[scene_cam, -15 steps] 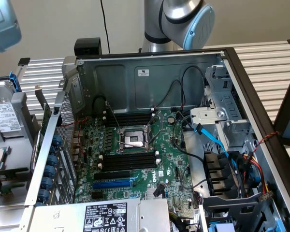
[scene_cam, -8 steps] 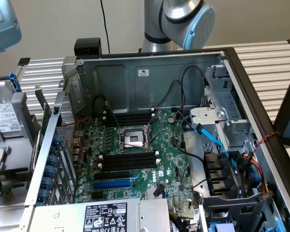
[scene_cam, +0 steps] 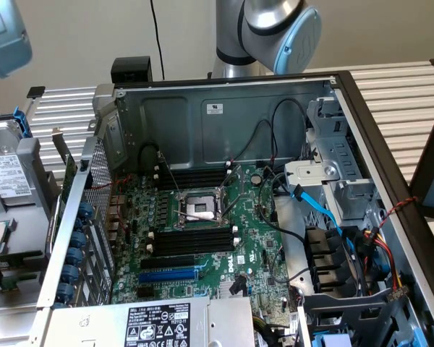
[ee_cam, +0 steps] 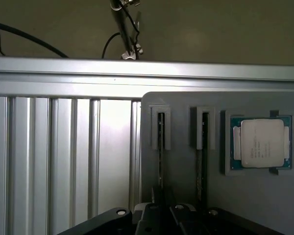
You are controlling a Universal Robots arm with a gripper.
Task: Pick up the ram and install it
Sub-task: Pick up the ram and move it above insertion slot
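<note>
Closest to the wrist camera is the gripper (ee_cam: 164, 215), a black body that hangs above the grey holder (ee_cam: 181, 166); whether its jaws are apart or together I cannot tell from where I stand. Largest in the scene is the ribbed aluminium tabletop (ee_cam: 63, 156), and around its middle lies the open computer case (scene_cam: 224, 116) with the green motherboard (scene_cam: 257, 217) inside. On the board the black memory slots (scene_cam: 192, 242) look empty to me, so I judge that nothing is installed yet. The arm (scene_cam: 275, 29) rises behind the far wall of the case. The holder lies flat near one edge of the tabletop, just beside the edge rail (ee_cam: 147, 73). It carries a processor (ee_cam: 260, 143) in a square recess and has two narrow grooves. The ram (ee_cam: 160, 161) stands on its long edge in the groove farther from the processor, so I see it as a thin dark strip. A second strip (ee_cam: 203, 166) stands in the groove between it and the processor. The gripper seems lined up with the farther one, and I think the picking step is in hand. To do it well, the gripper should be centred on the stick and square to its flat faces. It should take the stick by those faces and lift straight along the groove, so that the stick does not jam or touch the neighbour strip.
</note>
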